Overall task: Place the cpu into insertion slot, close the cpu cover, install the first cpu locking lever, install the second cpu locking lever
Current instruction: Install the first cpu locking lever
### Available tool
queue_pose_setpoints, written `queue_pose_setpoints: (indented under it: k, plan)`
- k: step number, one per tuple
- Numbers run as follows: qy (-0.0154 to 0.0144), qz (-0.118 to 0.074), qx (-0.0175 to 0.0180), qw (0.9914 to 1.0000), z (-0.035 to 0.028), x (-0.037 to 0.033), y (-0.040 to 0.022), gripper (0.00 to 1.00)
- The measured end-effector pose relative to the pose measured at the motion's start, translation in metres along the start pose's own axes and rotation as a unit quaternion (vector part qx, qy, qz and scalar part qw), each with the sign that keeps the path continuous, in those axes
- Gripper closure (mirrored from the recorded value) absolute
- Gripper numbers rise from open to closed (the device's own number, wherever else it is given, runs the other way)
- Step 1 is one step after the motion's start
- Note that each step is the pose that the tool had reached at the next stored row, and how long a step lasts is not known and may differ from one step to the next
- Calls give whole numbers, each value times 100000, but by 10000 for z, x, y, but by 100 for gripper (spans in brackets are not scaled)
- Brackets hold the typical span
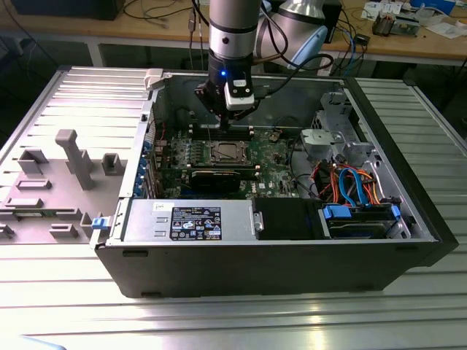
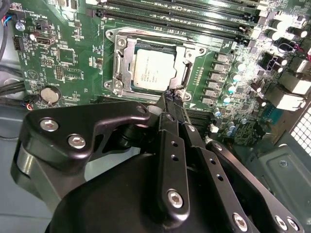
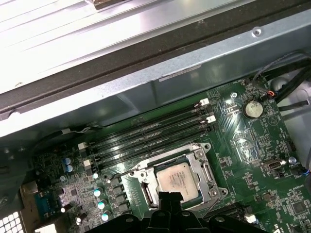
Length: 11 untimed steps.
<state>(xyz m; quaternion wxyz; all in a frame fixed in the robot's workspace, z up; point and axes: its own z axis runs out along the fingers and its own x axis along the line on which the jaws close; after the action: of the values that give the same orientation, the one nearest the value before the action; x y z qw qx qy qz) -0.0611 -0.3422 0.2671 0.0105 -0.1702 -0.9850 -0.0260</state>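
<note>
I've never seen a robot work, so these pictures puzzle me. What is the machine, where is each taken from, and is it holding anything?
It is a robot arm reaching down into an open computer case that lies on a ribbed metal table. The exterior view looks on from outside; both wrist views come from cameras riding on the arm, looking past its black gripper. Below is the green motherboard, where the cpu sits with the cpu cover lying flat around it. The gripper is shut close to the cpu and seems to hold nothing.
</note>
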Motion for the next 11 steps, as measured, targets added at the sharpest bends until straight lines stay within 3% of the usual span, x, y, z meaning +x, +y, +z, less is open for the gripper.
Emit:
queue_pose_setpoints:
  k: [7,9,10,11]
  plan:
    - [18,-364,13,99999,0,0,0,89]
    - [86,-1820,55,99983,2,2,-1,89]
    - [-27,-2928,33,99957,5,2,-1,89]
    - [-418,-3169,-98,99949,8,3,-1,89]
